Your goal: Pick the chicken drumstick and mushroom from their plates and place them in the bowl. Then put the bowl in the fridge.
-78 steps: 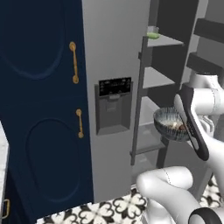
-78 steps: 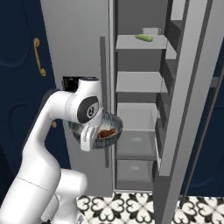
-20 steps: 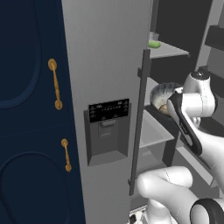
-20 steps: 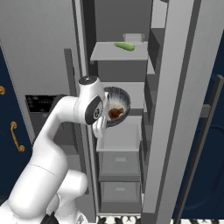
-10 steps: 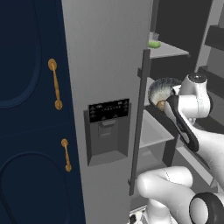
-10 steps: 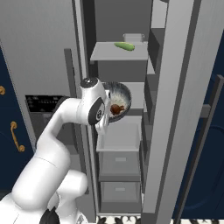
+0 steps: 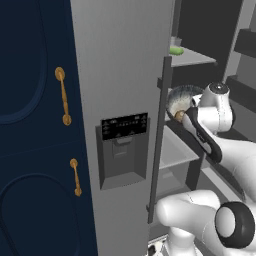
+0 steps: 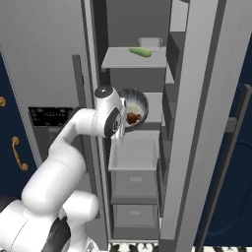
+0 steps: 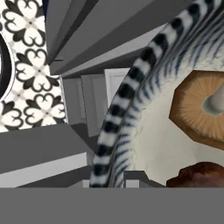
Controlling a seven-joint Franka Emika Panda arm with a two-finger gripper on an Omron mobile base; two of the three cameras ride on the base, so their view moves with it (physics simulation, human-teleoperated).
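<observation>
The hand is in plain view in front of the round, deep dark-grey bowl [image 8: 134, 107], and I can see the jaws closed on its rim; the bowl hangs tilted at the gripper [image 8: 124, 129] and is evidently carried by its rim. In the hand view the striped rim [image 9: 131, 92] runs between the jaws, with the tan-brown mushroom [image 9: 199, 105], gills up, and the reddish-brown chicken drumstick [image 9: 199, 175] lying on the speckled inside just beyond them. The bowl is held inside the open tall grey steel fridge [image 7: 120, 75], above a pale middle shelf [image 8: 135, 152] and below the shelf with a green cucumber [image 8: 140, 51]. The bowl looks stiff and fairly heavy for a one-sided rim hold, so it may swing; both foods are loose and could roll out if it tips further. Levelling it before setting down seems wise.
</observation>
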